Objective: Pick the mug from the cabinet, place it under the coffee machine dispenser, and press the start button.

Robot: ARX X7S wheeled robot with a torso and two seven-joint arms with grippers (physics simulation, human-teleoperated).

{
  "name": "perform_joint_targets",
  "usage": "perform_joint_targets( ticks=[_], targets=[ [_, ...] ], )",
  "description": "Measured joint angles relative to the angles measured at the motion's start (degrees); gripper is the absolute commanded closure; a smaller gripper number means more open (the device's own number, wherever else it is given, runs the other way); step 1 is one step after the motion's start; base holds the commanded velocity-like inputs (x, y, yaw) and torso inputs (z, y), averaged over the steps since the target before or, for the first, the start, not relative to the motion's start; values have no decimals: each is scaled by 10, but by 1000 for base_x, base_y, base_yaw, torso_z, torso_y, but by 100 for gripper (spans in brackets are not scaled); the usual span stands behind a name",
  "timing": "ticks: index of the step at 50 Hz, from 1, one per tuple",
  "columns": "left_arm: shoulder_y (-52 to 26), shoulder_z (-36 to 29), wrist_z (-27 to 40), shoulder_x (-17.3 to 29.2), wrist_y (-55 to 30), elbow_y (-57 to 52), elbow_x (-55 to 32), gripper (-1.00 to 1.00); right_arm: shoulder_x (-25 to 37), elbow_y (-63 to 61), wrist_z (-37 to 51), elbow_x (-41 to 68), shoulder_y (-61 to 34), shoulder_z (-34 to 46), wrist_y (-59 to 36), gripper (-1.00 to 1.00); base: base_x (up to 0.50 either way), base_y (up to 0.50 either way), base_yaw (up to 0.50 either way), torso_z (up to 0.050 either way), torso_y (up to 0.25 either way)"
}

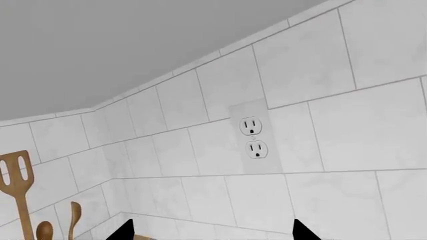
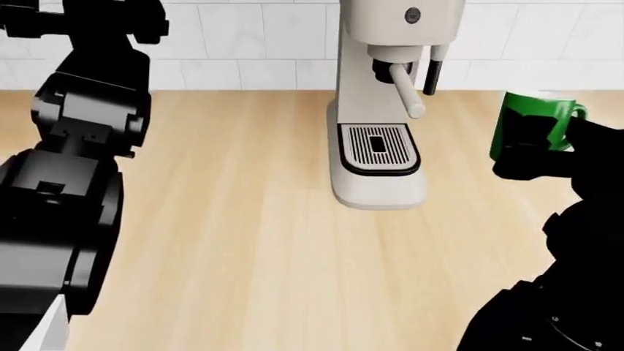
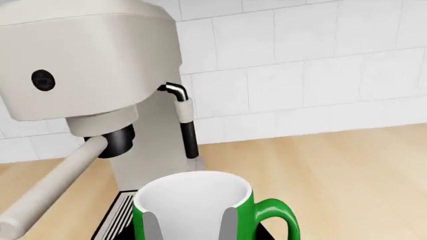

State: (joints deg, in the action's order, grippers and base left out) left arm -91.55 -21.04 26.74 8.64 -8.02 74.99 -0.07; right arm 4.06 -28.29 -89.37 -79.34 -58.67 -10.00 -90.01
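Observation:
The bright green mug [image 2: 531, 121] hangs above the counter to the right of the cream coffee machine [image 2: 375, 175], level with its dispenser [image 2: 388, 71]. My right gripper [image 2: 531, 155] is shut on the mug. In the right wrist view the mug [image 3: 193, 200] is upright with its handle away from the machine, and two grey fingertips [image 3: 230, 222] show against its white inside. The dispenser [image 3: 119, 141] with its cream rod handle [image 3: 53, 187] is beyond the mug, above the slotted drip tray [image 2: 378, 146]. A round dark button [image 2: 413, 13] sits on the machine's top front. My left gripper [image 1: 213, 235] is open and faces the wall.
The black steam wand [image 2: 432, 73] hangs right of the dispenser. My left arm [image 2: 88, 110] is raised at the left of the wooden counter [image 2: 244, 241]. The left wrist view shows the tiled wall, an outlet [image 1: 253, 137], a wooden spatula [image 1: 17, 185] and a spoon [image 1: 73, 215].

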Motion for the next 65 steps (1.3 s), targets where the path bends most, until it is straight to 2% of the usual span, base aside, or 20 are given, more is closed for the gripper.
perform_joint_targets(
  ticks=[7,12,26,35,42,53,65],
  targets=[
    [3,1,0,0,0,0,0,-100,-12,-26,5,9,35,1,1,100,0,0,0,0,0],
    [4,2,0,0,0,0,0,-100,-23,-50,53,62,62,1,2,100,0,0,0,0,0],
    [9,4,1,-1,0,0,0,-100,-35,-111,339,382,164,-9,76,100,0,0,0,0,1],
    [11,5,1,0,0,0,0,-100,-38,-96,503,565,218,-12,171,100,0,0,0,0,0],
    [12,6,1,0,0,0,0,-100,-37,-68,597,675,245,-11,241,100,0,0,0,0,1],
    [14,6,2,0,-1,0,1,-100,-31,-26,685,780,275,-6,321,100,0,0,0,0,0],
    [16,5,2,-2,0,0,1,-100,-18,20,727,825,295,10,407,100,0,0,0,0,1]
  ],
)
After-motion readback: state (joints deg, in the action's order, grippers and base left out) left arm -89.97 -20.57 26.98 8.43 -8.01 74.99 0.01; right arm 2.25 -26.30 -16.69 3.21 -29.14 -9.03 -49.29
